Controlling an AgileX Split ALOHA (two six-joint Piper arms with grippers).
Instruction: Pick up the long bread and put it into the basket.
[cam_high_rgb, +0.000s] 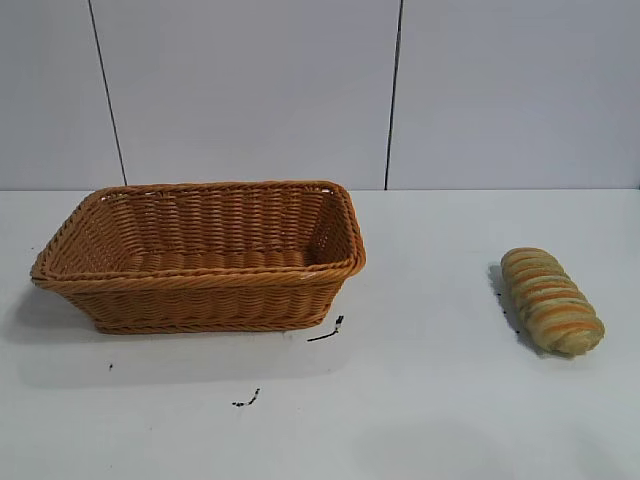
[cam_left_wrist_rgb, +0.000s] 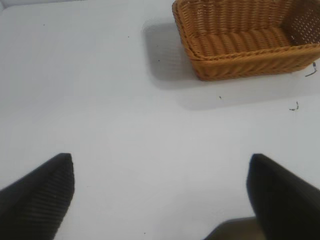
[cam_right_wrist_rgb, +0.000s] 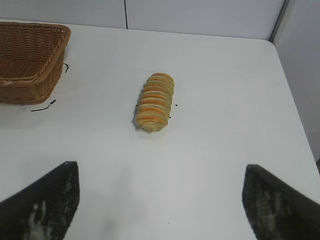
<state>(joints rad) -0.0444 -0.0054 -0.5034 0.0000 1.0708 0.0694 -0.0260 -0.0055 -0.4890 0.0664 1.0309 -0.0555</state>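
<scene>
The long bread is a tan roll with orange-brown ridges. It lies on the white table at the right. It also shows in the right wrist view. The empty orange-brown wicker basket stands at the left of the middle; it also shows in the left wrist view and the right wrist view. Neither arm shows in the exterior view. My right gripper is open above bare table, short of the bread. My left gripper is open above bare table, well away from the basket.
Small black marks lie on the table in front of the basket, with another nearer the front. A pale panelled wall stands behind the table. The table's edge runs past the bread in the right wrist view.
</scene>
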